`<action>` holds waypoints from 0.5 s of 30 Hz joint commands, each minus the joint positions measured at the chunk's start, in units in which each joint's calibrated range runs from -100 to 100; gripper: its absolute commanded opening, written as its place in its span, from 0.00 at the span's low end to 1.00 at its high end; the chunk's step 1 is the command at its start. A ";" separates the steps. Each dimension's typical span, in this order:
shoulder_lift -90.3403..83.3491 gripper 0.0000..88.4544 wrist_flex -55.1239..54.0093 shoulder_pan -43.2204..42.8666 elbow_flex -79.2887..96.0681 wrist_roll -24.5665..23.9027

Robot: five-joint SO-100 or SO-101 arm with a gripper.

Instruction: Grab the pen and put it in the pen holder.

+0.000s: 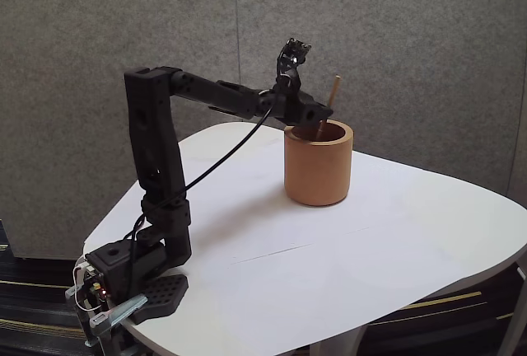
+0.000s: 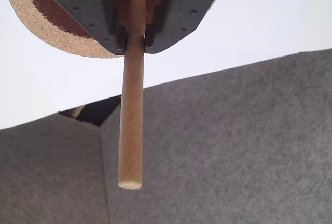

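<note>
In the fixed view, my base [image 1: 123, 286] sits clamped at the table's [image 1: 329, 265] edge, at about eight o'clock of the scene. My black arm [image 1: 156, 150] rises straight up from there, then reaches out just past three o'clock, with a black cable [image 1: 222, 154] drooping beneath it. My gripper [image 1: 317, 121] hangs right over the mouth of the pen holder [image 1: 318, 170].

The pen holder is a stout terracotta cup standing upright on the white table, roughly at the centre of the view, with a darker brown inside. The pen [image 1: 333, 91] is a thin tan stick, and it pokes up out of my gripper toward one o'clock, its lower part dipping inside the cup's mouth. I cannot tell from here whether its lower end touches the bottom.

In the wrist view, my gripper [image 2: 136, 16] enters from twelve o'clock, its dark fingers [image 2: 104, 11] pressed in on either side of the pen [image 2: 130, 125], pinching it. The pen runs from there toward six o'clock, ending in a flat pale tip. The holder's grainy rim [image 2: 31, 19] curves at ten o'clock behind my fingers, with grey panel wall [image 2: 233, 151] filling the lower part.
</note>
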 commanded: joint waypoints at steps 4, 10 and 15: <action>-0.34 0.01 -0.34 0.05 1.99 -0.16; -0.34 0.01 -0.34 -0.17 3.52 -0.16; -0.01 0.01 -0.34 0.20 3.52 -0.16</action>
